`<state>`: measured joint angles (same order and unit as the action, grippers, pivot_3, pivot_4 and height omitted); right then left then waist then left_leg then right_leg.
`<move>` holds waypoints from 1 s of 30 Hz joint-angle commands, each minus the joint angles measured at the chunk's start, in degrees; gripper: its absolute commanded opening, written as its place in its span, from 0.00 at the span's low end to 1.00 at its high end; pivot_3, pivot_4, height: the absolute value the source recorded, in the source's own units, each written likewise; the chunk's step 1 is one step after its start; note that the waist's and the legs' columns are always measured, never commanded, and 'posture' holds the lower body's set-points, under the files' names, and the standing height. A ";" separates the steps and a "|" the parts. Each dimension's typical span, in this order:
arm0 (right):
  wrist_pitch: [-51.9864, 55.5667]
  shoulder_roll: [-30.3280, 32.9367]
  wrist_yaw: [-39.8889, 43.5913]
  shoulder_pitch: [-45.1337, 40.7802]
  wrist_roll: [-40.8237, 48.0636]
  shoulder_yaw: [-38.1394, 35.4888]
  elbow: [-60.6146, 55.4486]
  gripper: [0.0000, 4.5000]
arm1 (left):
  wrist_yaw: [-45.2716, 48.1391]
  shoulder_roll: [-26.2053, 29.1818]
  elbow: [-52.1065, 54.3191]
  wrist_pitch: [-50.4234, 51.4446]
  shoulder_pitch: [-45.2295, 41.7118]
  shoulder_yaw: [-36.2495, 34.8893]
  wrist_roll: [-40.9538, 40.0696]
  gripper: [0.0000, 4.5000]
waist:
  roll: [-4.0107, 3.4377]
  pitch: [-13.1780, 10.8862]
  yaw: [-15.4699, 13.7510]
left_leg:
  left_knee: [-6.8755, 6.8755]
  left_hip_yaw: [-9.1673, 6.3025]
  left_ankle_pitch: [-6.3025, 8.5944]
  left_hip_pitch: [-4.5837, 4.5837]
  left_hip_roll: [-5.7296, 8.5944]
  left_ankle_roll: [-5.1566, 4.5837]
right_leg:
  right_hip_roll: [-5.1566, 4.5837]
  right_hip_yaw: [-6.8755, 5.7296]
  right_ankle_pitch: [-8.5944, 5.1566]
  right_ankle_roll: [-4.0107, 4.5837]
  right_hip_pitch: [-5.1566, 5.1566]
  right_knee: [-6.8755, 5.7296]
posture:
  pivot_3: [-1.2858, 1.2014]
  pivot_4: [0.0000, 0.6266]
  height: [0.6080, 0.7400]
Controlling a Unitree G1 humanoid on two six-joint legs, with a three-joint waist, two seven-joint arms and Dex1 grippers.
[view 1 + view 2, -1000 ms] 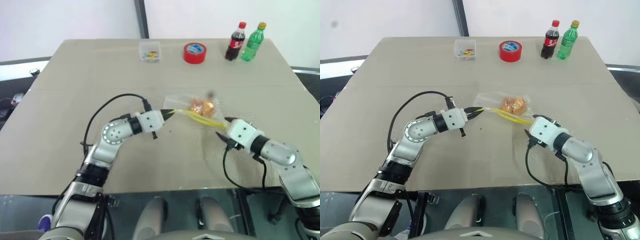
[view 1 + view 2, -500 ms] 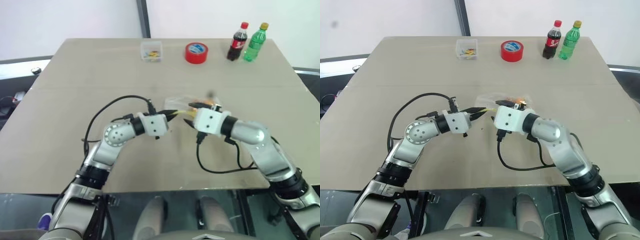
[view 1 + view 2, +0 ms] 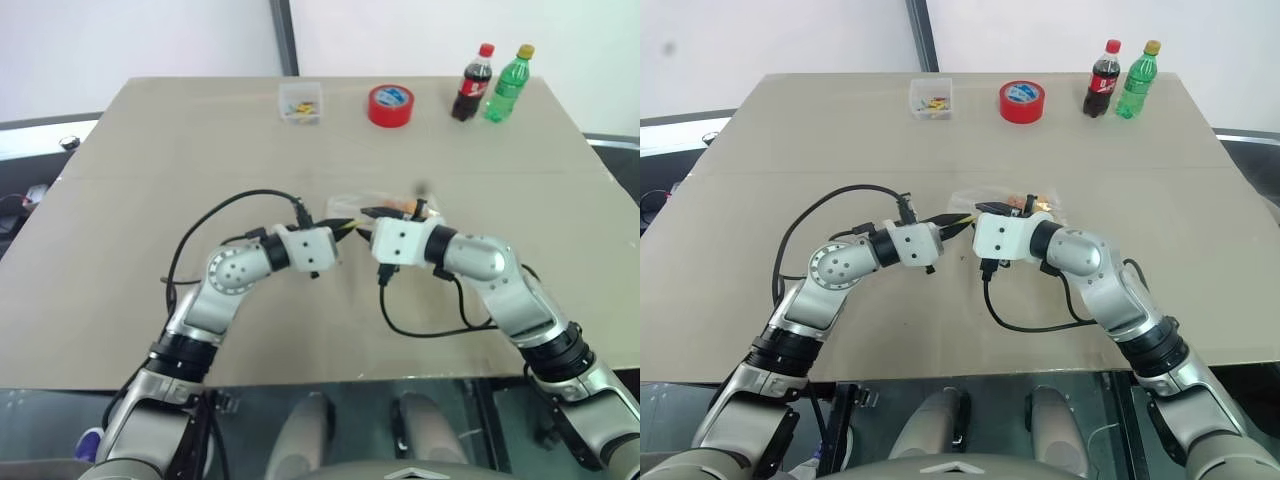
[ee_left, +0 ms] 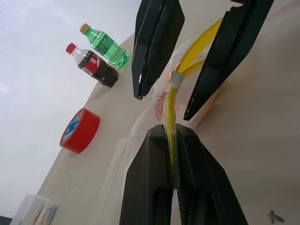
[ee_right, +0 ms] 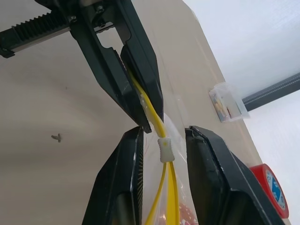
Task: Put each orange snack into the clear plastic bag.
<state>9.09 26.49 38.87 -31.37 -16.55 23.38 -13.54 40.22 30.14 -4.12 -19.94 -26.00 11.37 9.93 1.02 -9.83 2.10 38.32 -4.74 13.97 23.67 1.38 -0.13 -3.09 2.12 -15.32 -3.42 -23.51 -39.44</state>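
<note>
Clear plastic bag (image 3: 385,208) at mid-table, zip end held between two grippers.

Left gripper (image 4: 172,140): clamped shut on the yellow seal strip (image 5: 151,115). Right gripper (image 5: 162,154): brought across from the right within the last second, jaws part-open astride the slider (image 5: 164,149), not yet gripping; closing the bag is judged next. Orange snacks (image 4: 161,101) are seen inside. Labels on the red tape roll (image 3: 390,105) and bottles (image 3: 473,83) cannot be read.

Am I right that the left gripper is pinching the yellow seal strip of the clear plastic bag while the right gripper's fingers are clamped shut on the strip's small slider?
Not quite. The left gripper is shut on the yellow seal strip of the clear plastic bag, but the right gripper is not clamped: the right wrist view shows its fingers standing apart on either side of the small slider, with gaps.
</note>
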 commanded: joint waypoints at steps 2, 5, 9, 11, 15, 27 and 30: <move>-1.30 0.43 0.32 -0.92 -1.15 -0.90 -2.08 0.32 | -0.62 0.48 2.17 0.19 -0.31 -0.98 -0.66 0.00 | 0.00 0.00 0.00 | 0.00 -0.01 0.00 0.00 0.00 0.00 | 0.00 0.00 0.00 0.00 0.00 0.00 | 0.52 0.24 1.00; -1.36 0.50 0.62 -0.81 -1.56 -1.14 -2.13 0.32 | -0.50 0.52 1.88 0.15 -0.52 -0.98 -0.75 0.00 | 0.00 0.00 0.00 | 0.00 0.00 0.00 0.00 0.00 0.00 | 0.00 0.00 0.00 0.00 0.00 0.00 | 0.52 0.24 1.00; -1.37 0.61 0.88 -0.75 -1.91 -1.26 -2.21 0.32 | -0.45 0.48 1.90 0.22 -0.60 -0.99 -0.87 0.00 | 0.00 0.00 0.00 | 0.00 -0.01 0.00 0.00 0.00 0.00 | 0.00 0.00 0.00 0.00 0.00 0.00 | 0.52 0.24 1.00; -1.40 0.58 0.85 -0.79 -2.04 -1.31 -2.22 0.32 | -0.46 0.48 1.95 0.26 -0.55 -1.01 -0.91 0.00 | 0.00 0.00 0.00 | 0.00 0.00 0.00 0.00 0.00 0.00 | 0.00 0.00 0.00 0.00 0.00 0.00 | 0.52 0.24 1.00; -1.49 0.47 0.76 -0.92 -2.18 -1.43 -2.01 0.32 | -0.52 0.47 1.71 0.25 -0.51 -0.99 -0.87 0.00 | 0.00 0.00 0.00 | 0.00 0.00 0.00 0.00 0.00 0.00 | 0.00 0.00 0.00 0.00 0.00 0.00 | 0.52 0.24 1.00; -1.52 0.36 0.62 -0.96 -2.87 -1.63 -2.27 0.03 | -0.66 0.33 1.67 0.42 -0.44 -1.02 -0.94 0.00 | 0.00 0.00 0.00 | 0.00 0.00 0.00 0.00 0.00 0.00 | 0.00 0.00 0.00 0.00 0.00 0.00 | 0.52 0.24 1.00; -1.45 0.30 0.56 -0.85 -2.95 -1.68 -2.35 0.03 | -0.68 0.31 1.78 0.50 -0.40 -1.04 -0.96 0.00 | 0.00 0.00 0.00 | 0.00 0.00 0.00 0.00 0.00 0.00 | 0.00 0.00 0.00 0.00 0.00 0.00 | 0.52 0.24 1.00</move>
<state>8.45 26.73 39.70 -31.37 -19.41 23.30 -13.58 40.22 30.17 -4.12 -19.53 -26.01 11.37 9.86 1.02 -9.83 2.10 38.32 -4.74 13.97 23.66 1.38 -0.13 -3.09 2.12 -15.32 -3.42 -23.51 -39.44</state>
